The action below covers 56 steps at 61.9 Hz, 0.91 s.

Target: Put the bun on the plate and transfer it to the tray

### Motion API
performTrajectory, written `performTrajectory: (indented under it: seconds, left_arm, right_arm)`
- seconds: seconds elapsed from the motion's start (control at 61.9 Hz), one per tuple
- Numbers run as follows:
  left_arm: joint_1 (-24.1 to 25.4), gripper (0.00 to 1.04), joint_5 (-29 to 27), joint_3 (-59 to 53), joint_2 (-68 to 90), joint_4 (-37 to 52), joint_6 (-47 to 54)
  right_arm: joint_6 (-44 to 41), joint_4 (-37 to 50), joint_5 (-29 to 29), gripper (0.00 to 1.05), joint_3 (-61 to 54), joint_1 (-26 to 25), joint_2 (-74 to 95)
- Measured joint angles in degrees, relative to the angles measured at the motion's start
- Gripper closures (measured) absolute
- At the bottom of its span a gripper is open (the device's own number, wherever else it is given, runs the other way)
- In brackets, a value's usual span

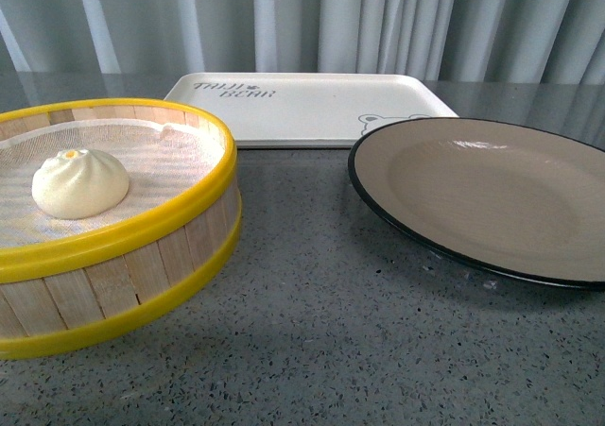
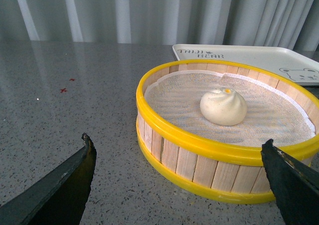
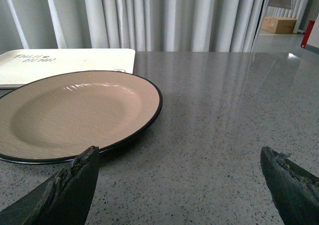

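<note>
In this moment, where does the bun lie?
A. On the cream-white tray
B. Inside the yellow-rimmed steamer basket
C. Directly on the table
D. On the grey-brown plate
B: the bun sits on the white cloth inside the steamer basket, while neither the plate nor the tray has a bun on it.

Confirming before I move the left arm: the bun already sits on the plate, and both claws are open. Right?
No. The front view shows the bun in the yellow-rimmed steamer basket, not on the plate. The left claw and right claw are open.
</note>
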Motion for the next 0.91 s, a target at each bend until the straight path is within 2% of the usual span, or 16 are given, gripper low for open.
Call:
performTrajectory:
  seconds: [0.905]
  left_arm:
    - [0.0,0.07,0.0,0.0,0.0,0.0,0.0]
  right_arm:
    - [0.0,0.0,0.0,0.09,0.0,0.0,0.0]
